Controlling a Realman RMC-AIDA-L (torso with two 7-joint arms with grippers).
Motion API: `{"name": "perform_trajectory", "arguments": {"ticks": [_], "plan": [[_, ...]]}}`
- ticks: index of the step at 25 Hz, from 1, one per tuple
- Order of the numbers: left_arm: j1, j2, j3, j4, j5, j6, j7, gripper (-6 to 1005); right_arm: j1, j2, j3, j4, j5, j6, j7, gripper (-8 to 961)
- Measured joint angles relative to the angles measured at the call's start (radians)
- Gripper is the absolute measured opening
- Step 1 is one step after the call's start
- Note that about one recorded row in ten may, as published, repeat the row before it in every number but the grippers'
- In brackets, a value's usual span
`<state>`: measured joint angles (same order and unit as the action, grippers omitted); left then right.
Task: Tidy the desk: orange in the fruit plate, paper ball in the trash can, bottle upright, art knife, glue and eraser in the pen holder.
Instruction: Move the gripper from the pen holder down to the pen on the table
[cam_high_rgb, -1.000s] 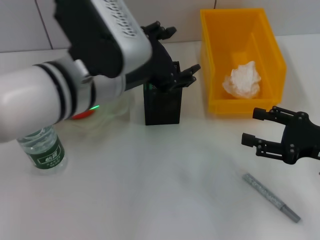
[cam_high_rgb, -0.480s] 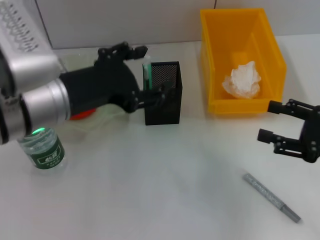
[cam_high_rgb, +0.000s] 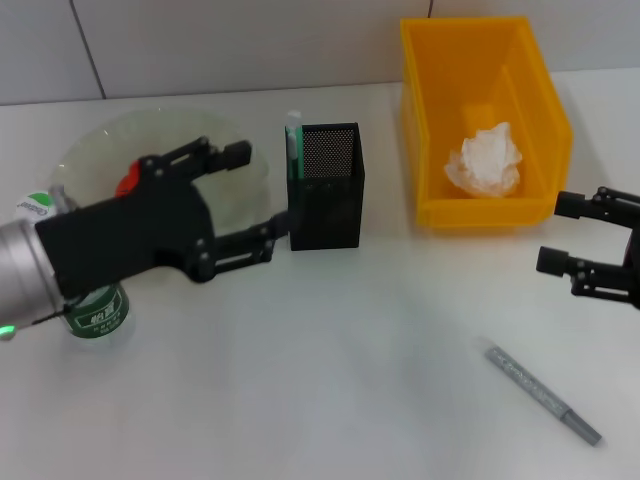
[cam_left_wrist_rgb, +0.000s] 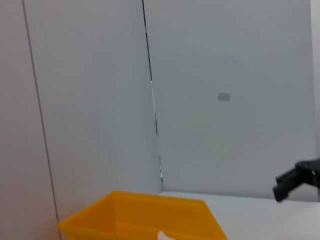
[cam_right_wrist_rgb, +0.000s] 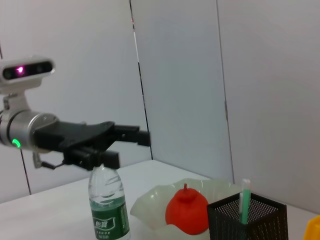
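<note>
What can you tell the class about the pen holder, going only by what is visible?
The pen holder is a tall, square, black cup that looks like metal mesh, standing upright on the white table between the fruit plate and the trash can. The art knife stands in one corner, its white tip poking above the rim. The open left gripper is beside it, not gripping it.

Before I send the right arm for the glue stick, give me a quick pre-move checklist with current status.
1. Glue lying free on the table, nothing on it: ok.
2. Right gripper open and empty, beside the trash can, above the glue: ok.
3. Left gripper open, empty, just left of the pen holder: not ok for the drop path, it is close.
4. Pen holder upright, art knife inside: ok.
5. Eraser: cannot tell, not visible.
6. Bottle upright, orange in fruit plate, paper ball binned: ok.
</note>
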<state>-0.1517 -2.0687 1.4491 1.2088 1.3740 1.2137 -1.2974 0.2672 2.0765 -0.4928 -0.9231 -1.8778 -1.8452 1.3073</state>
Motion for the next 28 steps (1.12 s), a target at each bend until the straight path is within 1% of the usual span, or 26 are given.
{"name": "perform_trajectory", "arguments": {"ticks": [1,2,4,6,7,10,12,13,14,16,18,19,20,23,24,25,26,28], "plan": [[0.003,0.0,-0.005,-0.013,-0.002,0.01,0.013,818,0.005,0.0,-0.011,-0.035,-0.002,-0.001,0.056,762],[0.003,0.0,-0.005,-0.013,-0.002,0.01,0.013,818,0.005,0.0,-0.011,-0.035,-0.002,-0.001,0.056,762],[0.016,-0.001,-0.015,-0.053,-0.01,0.051,0.074,818,0.01,-0.001,-0.035,-0.072,-0.009,-0.003,0.122,762],[0.021,-0.001,-0.016,-0.068,-0.011,0.068,0.098,818,0.025,0.0,-0.076,-0.144,-0.043,-0.003,0.226,762],[0.021,-0.001,-0.016,-0.068,-0.011,0.068,0.098,818,0.025,0.0,-0.076,-0.144,-0.043,-0.003,0.226,762],[0.027,-0.001,-0.016,-0.108,-0.012,0.095,0.13,818,0.045,0.001,-0.12,-0.239,-0.089,0.004,0.378,762],[0.027,-0.001,-0.016,-0.114,-0.012,0.095,0.134,818,0.054,0.0,-0.136,-0.291,-0.11,0.004,0.454,762],[0.027,-0.001,-0.016,-0.114,-0.012,0.095,0.134,818,0.054,0.0,-0.136,-0.291,-0.11,0.004,0.454,762],[0.027,-0.001,-0.012,-0.133,-0.012,0.097,0.155,818,0.063,0.0,-0.146,-0.355,-0.139,0.006,0.524,762],[0.026,-0.001,-0.01,-0.138,-0.012,0.098,0.161,818,0.074,0.001,-0.149,-0.418,-0.183,0.012,0.588,762],[0.024,-0.001,-0.009,-0.147,-0.013,0.098,0.167,818,0.082,0.001,-0.149,-0.438,-0.206,0.013,0.618,762],[0.022,-0.001,-0.009,-0.151,-0.013,0.098,0.168,818,0.103,-0.002,-0.15,-0.47,-0.26,0.013,0.676,762],[0.021,-0.001,-0.009,-0.153,-0.012,0.098,0.169,818,0.103,-0.002,-0.15,-0.47,-0.26,0.013,0.676,762],[0.019,-0.001,-0.009,-0.157,-0.012,0.098,0.171,818,0.143,-0.005,-0.153,-0.499,-0.349,0.005,0.735,761],[0.016,-0.001,-0.008,-0.165,-0.011,0.099,0.178,818,0.167,-0.006,-0.173,-0.514,-0.408,-0.003,0.767,761],[0.016,-0.001,-0.008,-0.165,-0.011,0.099,0.178,818,0.167,-0.006,-0.173,-0.514,-0.408,-0.003,0.767,761],[0.016,-0.001,-0.007,-0.167,-0.011,0.099,0.181,818,0.18,-0.008,-0.21,-0.519,-0.444,-0.008,0.789,761],[0.016,-0.001,-0.007,-0.167,-0.011,0.099,0.181,818,0.185,-0.009,-0.229,-0.52,-0.458,-0.01,0.796,761]]}}
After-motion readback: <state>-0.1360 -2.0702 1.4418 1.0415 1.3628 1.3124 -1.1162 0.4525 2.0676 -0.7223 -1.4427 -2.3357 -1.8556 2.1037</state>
